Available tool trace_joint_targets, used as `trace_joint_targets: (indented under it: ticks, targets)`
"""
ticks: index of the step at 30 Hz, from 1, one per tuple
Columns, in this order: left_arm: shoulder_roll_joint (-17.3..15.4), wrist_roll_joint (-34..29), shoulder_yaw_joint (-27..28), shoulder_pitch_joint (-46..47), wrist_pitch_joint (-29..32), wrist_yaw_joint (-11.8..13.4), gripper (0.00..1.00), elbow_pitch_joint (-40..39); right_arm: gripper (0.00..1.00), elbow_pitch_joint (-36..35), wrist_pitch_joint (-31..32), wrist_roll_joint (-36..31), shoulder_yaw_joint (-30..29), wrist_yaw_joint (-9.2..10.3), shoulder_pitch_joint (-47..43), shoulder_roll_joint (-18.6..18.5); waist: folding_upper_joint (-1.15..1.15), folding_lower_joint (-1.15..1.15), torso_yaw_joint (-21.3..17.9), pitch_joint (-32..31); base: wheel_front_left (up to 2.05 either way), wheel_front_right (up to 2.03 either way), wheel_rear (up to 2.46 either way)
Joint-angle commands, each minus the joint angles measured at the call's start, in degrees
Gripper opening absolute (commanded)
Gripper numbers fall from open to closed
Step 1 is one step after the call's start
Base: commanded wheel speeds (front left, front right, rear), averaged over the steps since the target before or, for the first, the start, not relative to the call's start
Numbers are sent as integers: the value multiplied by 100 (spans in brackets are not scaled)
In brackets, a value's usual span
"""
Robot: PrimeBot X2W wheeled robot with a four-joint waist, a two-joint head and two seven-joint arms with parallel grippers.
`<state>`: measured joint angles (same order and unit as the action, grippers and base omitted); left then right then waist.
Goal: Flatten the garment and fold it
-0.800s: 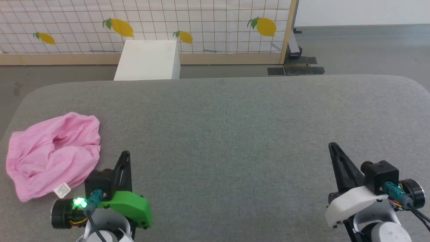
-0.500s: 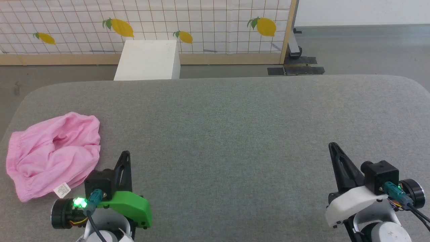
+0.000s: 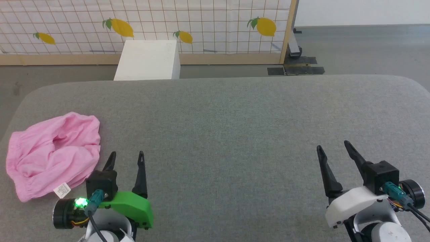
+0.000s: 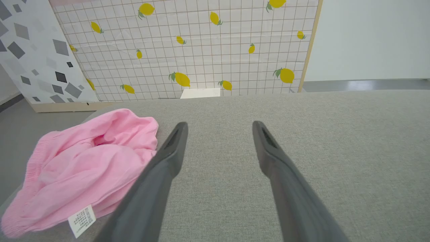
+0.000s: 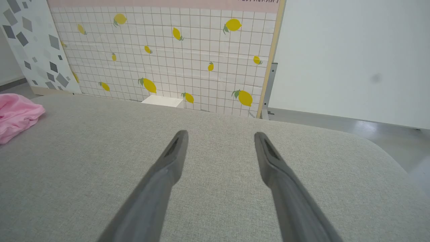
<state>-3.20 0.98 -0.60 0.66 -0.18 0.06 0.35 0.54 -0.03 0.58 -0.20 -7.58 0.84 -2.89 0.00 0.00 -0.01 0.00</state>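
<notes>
My left hand [image 3: 127, 154] is at the near left of a broad grey, cloth-covered surface [image 3: 235, 127], its two long dark fingers spread wide apart with nothing between them but bare grey fabric. Just to the left of it lies the garment [image 3: 53, 154], light pink and thin, crumpled into a loose heap at the left end of the surface, close to the rounded edge. A gathered, elastic-looking hem runs along the heap's left side, and folds dip into a hollow near its middle. A small white label [image 3: 62, 190] sticks out from the near edge of the heap, beside my left wrist; its print is too small to read. From my head, a narrow strip of grey shows between the pink cloth and my nearest finger. My right hand [image 3: 332, 145] is at the near right, fingers just as wide and empty, well apart from the garment. Beyond the far edge stands a white box [image 3: 147, 60] on a grey floor [image 3: 362, 50], in front of a wood-framed screen [image 3: 208, 23] printed with a grid and yellow lemons.
</notes>
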Motion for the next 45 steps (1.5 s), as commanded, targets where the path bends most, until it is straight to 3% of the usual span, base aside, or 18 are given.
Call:
trace_joint_targets:
  ticks: [1, 14, 45]
  targets:
    - [1, 19, -12, 6, -56, -7, 100, 42, 100, 39, -65, 74, -9, 0, -28, 0, 0, 0, 1, 0, 0, 0, 0]
    - [-2, 141, -13, 33, -209, -4, 100, 167, 100, 146, -217, 265, -61, 1, -75, 0, 0, 0, 97, 11, 0, 0, 0]
    - [11, 413, 7, 75, -597, -29, 100, 439, 100, 505, -608, 712, -122, 4, -143, 1, 0, 0, 1050, 56, 0, 0, 0]
